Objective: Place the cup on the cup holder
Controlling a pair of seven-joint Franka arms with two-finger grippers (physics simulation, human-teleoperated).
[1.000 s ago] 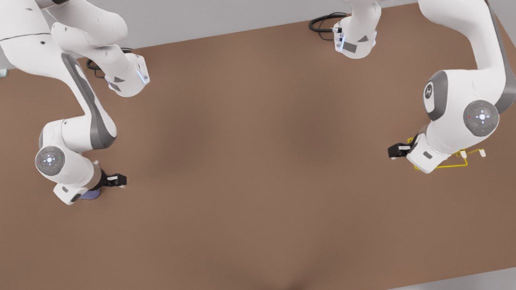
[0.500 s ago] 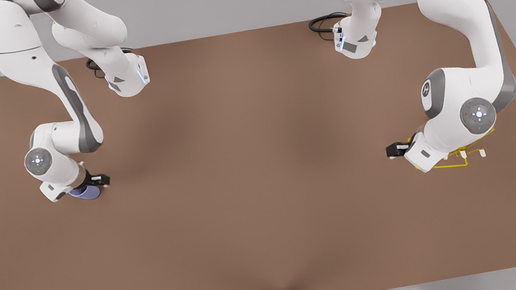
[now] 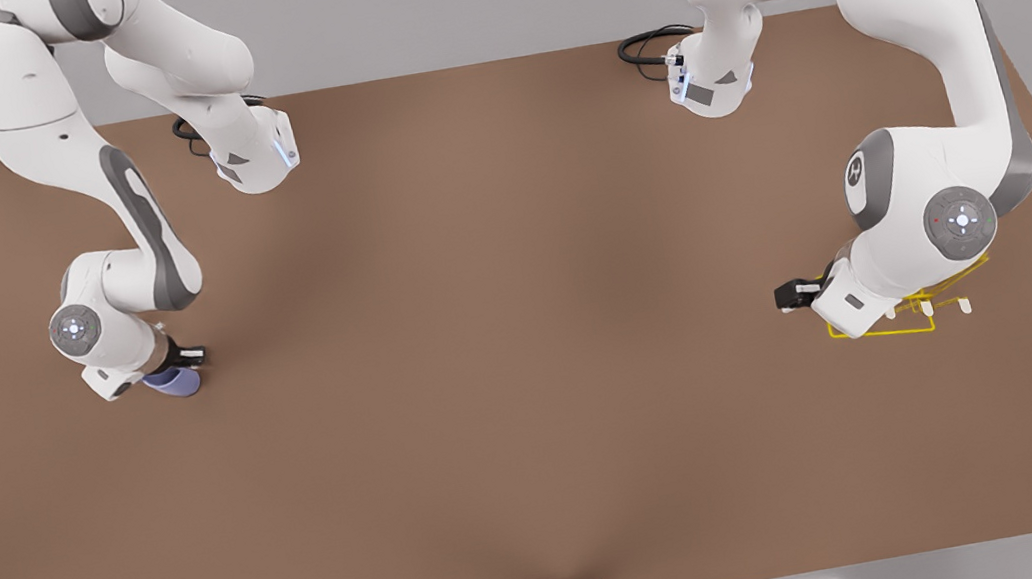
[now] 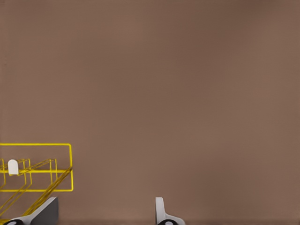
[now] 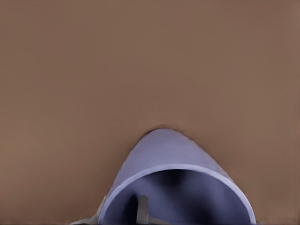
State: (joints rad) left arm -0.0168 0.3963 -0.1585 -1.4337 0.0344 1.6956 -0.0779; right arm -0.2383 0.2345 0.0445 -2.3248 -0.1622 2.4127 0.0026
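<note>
The right gripper (image 3: 174,370) was at the front view's left, low over the table (image 3: 529,379), and it was around the cup's rim but had not yet gripped it. In the right wrist view one finger (image 5: 142,209) was inside the cup (image 5: 176,180) and the other finger (image 5: 89,218) was outside the wall, so the jaws straddled the rim, with a gap still between the wall and the inner finger. The cup looked tilted, with its mouth toward the wrist camera. I could not tell if its bottom touched the table.

The holder (image 3: 904,316) stood at the front view's right, well apart from the cup. The left gripper (image 3: 832,311) waited just above it. In the left wrist view its two fingertips (image 4: 161,213) were apart with nothing between them, and the holder (image 4: 35,168) with a white-tipped peg (image 4: 12,167) was just beside one finger.

The step in hand seemed to be closing on the rim to grasp the cup. After that, the right arm should probably raise the cup clear of the table first, then cross slowly, because a one-wall grip may let the cup swing. The mouth should go down over a peg. The left arm would need to make room.
</note>
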